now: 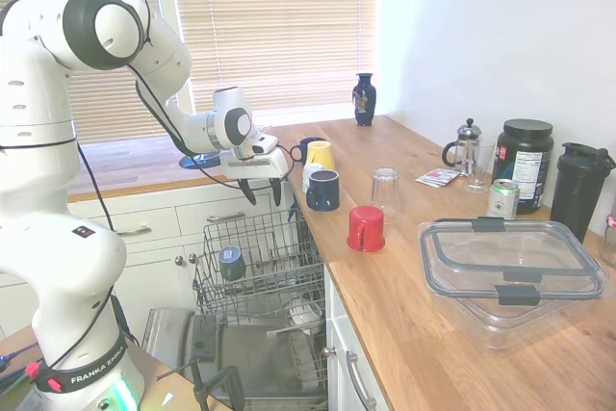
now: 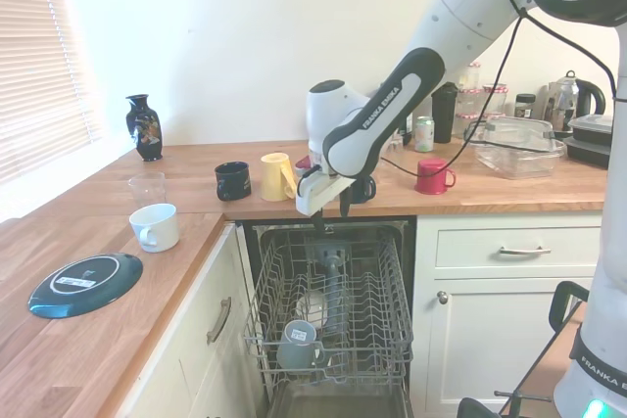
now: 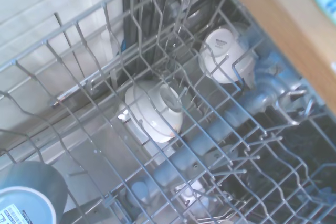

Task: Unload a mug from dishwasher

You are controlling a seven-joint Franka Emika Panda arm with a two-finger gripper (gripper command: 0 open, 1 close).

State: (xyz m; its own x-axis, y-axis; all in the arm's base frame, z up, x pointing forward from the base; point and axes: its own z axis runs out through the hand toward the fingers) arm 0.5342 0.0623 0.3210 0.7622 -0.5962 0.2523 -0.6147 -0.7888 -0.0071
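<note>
The yellow mug stands on the wooden counter next to a dark navy mug, close to the counter's edge above the dishwasher. The dishwasher is open, its wire rack pulled out. My gripper hangs just above the rack's back, beside the counter edge and a little below the yellow mug. It is open with nothing between the fingers. A grey mug sits upside down in the rack.
A red cup, a glass and a clear lidded container stand further along the counter. White dishes lie under the rack. A white cup and dark plate sit on the side counter.
</note>
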